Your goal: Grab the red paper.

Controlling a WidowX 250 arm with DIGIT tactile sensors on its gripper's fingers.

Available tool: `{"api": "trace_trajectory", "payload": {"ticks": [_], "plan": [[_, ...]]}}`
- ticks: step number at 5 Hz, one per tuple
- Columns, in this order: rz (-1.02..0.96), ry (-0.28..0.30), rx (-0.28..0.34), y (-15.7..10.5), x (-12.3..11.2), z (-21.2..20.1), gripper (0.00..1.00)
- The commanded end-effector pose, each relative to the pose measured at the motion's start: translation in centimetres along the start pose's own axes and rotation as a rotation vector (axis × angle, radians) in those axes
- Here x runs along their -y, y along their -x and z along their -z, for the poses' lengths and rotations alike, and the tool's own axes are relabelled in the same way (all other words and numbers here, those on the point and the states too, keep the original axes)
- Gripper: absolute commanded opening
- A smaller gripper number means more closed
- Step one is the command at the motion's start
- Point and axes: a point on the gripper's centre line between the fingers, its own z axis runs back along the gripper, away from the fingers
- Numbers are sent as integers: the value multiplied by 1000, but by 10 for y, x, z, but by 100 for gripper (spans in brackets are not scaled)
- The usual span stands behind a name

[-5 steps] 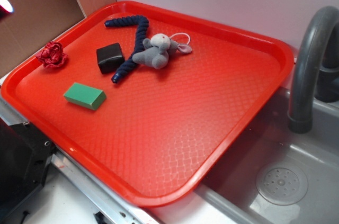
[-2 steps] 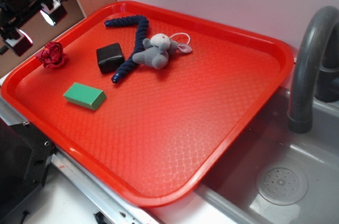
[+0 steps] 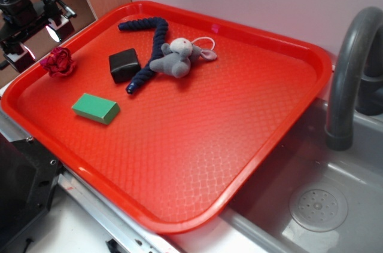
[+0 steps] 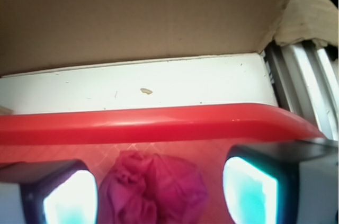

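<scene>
The red paper [image 3: 58,61], a small crumpled dark-red wad, lies on the red tray [image 3: 251,163] near its far left rim. My gripper [image 3: 37,39] hangs just above and left of it, jaws open. In the wrist view the red paper [image 4: 153,189] sits between my two bright fingers [image 4: 70,200], closer to the left one, with a gap to the right one. Neither finger touches it as far as I can see. The tray rim [image 4: 159,123] runs just beyond the wad.
On the tray lie a black cube [image 3: 124,65], a green block [image 3: 96,108], a dark blue rope [image 3: 149,46] and a grey plush mouse [image 3: 178,57]. A grey faucet [image 3: 347,73] and sink [image 3: 317,205] are at right. Cardboard [image 4: 137,17] stands behind the tray.
My gripper has come down from the top left corner to just over the red paper. Nothing on the tray has moved.
</scene>
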Motion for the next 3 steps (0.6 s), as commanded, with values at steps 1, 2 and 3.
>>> {"api": "trace_trajectory", "payload": {"ticks": [1,2,3], "plan": [[106,-71,55,9,0,-2,100],[146,-117,34,23,3,0,100],[205,-201,70,31,5,7,100]]}}
